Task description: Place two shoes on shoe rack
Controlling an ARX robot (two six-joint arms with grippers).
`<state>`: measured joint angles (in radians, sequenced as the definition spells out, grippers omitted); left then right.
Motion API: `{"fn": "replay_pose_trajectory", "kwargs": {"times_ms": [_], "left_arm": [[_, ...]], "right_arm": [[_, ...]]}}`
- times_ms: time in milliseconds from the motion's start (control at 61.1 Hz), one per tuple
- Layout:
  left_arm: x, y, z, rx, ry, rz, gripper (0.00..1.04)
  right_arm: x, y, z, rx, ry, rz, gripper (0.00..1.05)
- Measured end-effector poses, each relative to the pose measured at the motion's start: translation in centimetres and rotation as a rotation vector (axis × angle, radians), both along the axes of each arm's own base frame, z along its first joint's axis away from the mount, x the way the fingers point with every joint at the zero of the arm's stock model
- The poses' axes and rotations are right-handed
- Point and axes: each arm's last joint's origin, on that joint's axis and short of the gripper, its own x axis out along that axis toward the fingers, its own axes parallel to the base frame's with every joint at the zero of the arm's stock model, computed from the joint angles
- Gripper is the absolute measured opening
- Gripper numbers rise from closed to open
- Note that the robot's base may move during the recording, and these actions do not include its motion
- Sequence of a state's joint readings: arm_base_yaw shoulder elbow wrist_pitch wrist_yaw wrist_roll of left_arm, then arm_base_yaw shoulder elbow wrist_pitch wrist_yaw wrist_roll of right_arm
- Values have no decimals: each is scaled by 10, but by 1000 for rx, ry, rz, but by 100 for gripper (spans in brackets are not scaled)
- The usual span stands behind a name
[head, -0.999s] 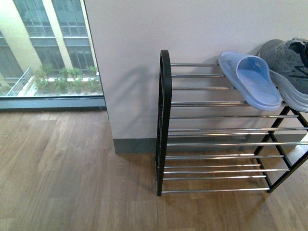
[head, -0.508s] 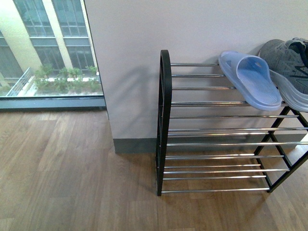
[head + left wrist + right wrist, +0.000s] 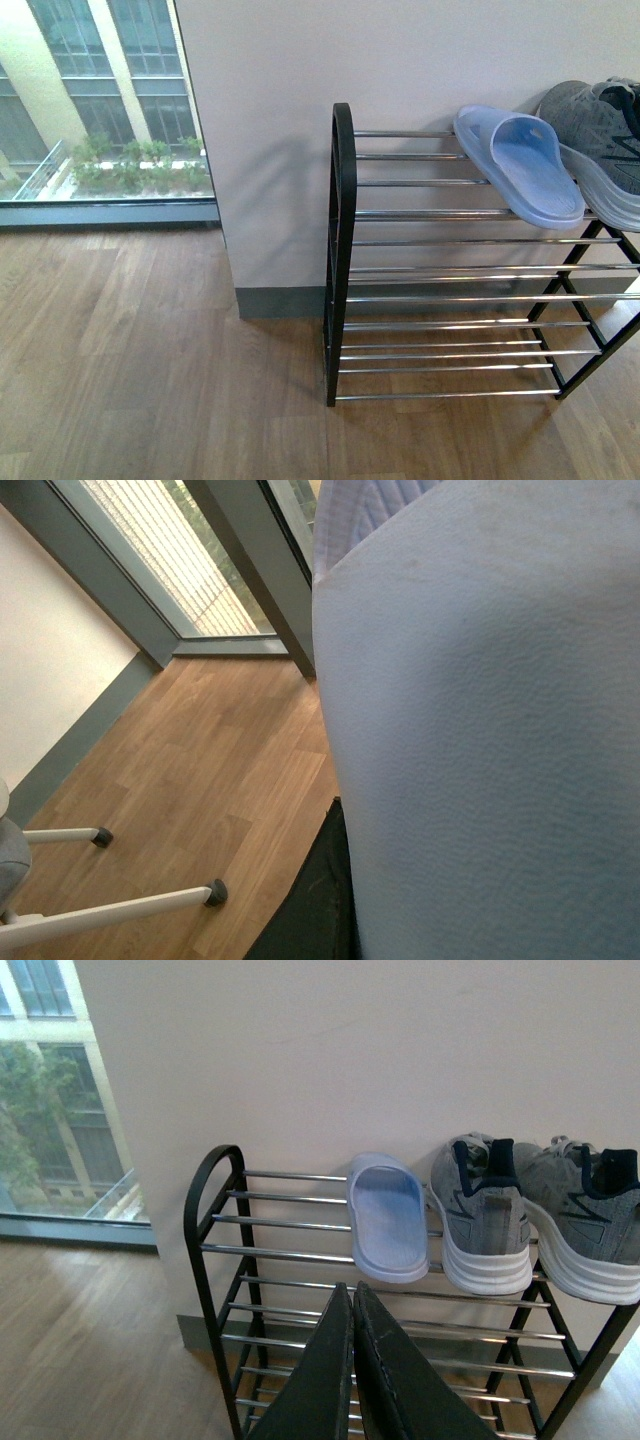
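On the top tier of the low black-framed rack with chrome rods (image 3: pixel 300 1224), standing against the wall: pale-blue rubber slide (image 3: pixel 388 1216) leftmost, two grey knit sneakers (image 3: pixel 482 1212) just right of it, side by side, heels frontward

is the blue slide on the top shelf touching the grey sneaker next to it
Cannot tell: the slide and sneaker sit side by side, with no plain gap or contact in either view.

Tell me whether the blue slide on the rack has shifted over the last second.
No. The blue slide lies in the same place across the top rods of the shoe rack, heel overhanging the same rod.
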<state>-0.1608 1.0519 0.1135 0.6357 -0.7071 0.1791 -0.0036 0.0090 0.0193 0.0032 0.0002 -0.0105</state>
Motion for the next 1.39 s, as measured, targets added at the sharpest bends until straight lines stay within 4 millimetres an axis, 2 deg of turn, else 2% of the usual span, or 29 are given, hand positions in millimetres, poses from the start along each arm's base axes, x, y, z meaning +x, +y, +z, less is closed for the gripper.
{"fn": "replay_pose_trajectory", "kwargs": {"times_ms": [66, 98, 328, 622, 852, 1032, 1179, 1327, 1392], "left_arm": [[0, 0, 0, 0, 0, 1, 2], [0, 0, 0, 0, 0, 1, 2], [0, 0, 0, 0, 0, 3, 2], [0, 0, 0, 1, 0, 5, 2], [0, 0, 0, 0, 1, 2, 2], [9, -5, 1, -271, 41, -147, 2], [47, -12, 13, -457, 97, -151, 2], [105, -23, 31, -503, 177, -193, 2], [124, -27, 34, -500, 214, -208, 2]], "right_arm": [[0, 0, 0, 0, -2, 0, 8], [0, 0, 0, 0, -2, 0, 17], [0, 0, 0, 0, -3, 2, 54], [0, 0, 0, 1, -2, 3, 97], [0, 0, 0, 1, -2, 3, 95], [0, 0, 0, 4, -2, -4, 95], [0, 0, 0, 3, -2, -1, 95], [0, 0, 0, 3, -2, 0, 95], [0, 0, 0, 3, -2, 0, 95]]}}
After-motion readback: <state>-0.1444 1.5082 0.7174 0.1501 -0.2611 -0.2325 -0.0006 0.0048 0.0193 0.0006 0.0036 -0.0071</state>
